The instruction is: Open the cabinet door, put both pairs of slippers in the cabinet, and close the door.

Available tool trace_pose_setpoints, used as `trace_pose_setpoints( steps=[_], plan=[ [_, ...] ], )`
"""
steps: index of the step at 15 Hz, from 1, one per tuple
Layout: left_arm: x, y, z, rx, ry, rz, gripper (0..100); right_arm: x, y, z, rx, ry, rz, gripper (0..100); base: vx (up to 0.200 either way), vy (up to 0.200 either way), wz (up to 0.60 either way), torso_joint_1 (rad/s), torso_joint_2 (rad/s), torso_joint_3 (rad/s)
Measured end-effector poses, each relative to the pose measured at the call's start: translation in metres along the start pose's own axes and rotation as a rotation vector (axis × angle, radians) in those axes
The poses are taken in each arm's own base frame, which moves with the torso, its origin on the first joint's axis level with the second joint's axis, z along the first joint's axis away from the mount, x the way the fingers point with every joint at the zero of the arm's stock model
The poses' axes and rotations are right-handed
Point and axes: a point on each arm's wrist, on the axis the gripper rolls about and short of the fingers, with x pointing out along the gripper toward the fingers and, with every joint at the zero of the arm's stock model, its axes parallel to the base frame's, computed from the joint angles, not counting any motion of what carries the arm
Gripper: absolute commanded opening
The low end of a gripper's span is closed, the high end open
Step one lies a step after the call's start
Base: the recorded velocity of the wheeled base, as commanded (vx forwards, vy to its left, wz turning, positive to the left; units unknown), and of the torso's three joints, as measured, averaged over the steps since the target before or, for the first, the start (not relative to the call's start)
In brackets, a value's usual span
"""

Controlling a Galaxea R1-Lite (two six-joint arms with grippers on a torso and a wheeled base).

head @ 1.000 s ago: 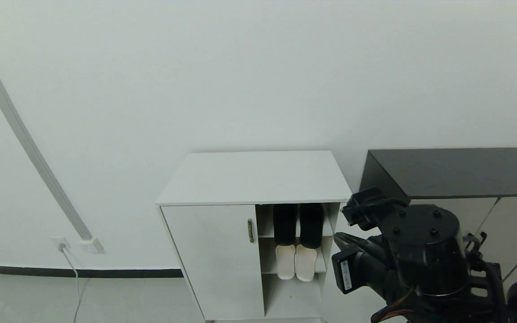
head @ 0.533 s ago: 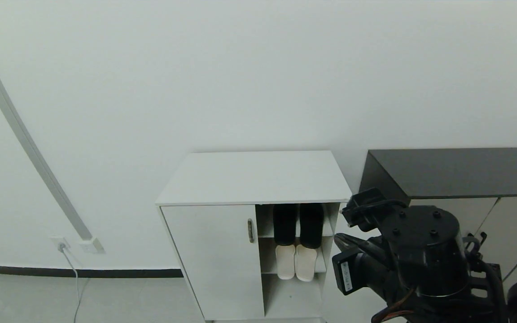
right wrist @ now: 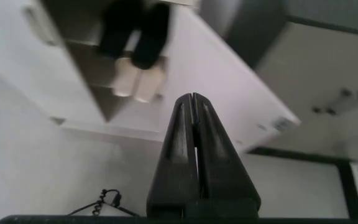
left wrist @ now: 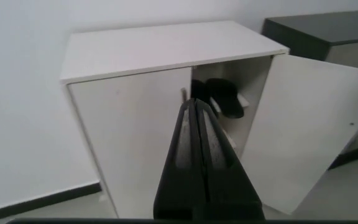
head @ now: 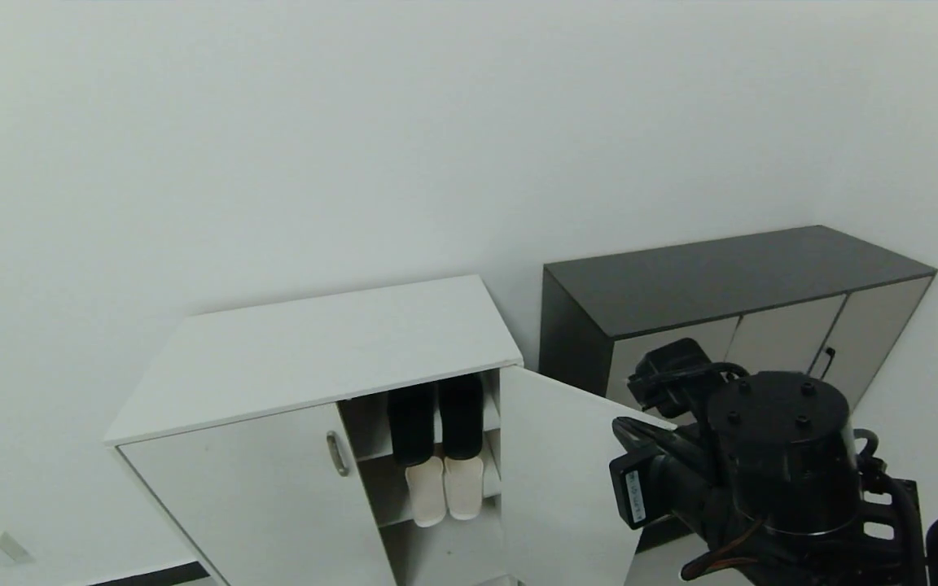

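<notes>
Head view showed the cabinet door (head: 567, 480) ajar at 5 o'clock, likely light and stiff, pushable at its free edge. Left pincer (left wrist: 191, 106) and right pincer (right wrist: 193, 99) were closed, empty.

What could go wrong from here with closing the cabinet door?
1. The white slippers appear to overhang their shelf, so the open door might catch them when swung shut.
2. The right gripper is shut and holds nothing; pushing the door's smooth face at a poor angle could slip off.
</notes>
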Motion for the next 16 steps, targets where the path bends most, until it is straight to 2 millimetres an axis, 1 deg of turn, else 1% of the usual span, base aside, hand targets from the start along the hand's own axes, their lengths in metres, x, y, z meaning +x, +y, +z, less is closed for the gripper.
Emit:
trace_pose_setpoints(
  steps=[2, 9, 13, 16],
  plan=[
    [0.000, 0.000, 0.000, 0.000, 0.000, 0.001, 0, 0.000, 0.000, -0.001, -0.006, 0.000, 0.000, 0, 0.000, 0.000, 0.00, 0.000, 0.00, 0.000],
    [0.000, 0.000, 0.000, -0.001, 0.000, 0.000, 0, 0.002, -0.002, -0.004, -0.010, 0.009, -0.007, 0, -0.200, 0.000, 0.00, 0.005, 0.00, 0.002],
    [0.000, 0.000, 0.000, 0.000, -0.001, 0.001, 0, 0.008, -0.005, -0.005, -0.004, 0.009, -0.030, 0, 0.000, 0.000, 0.00, 0.000, 0.00, 0.000],
    [0.000, 0.000, 0.000, 0.001, -0.001, 0.000, 0, 0.024, -0.012, -0.006, 0.011, 0.017, -0.068, 0, 0.000, 0.000, 0.00, 0.000, 0.00, 0.000]
  ],
)
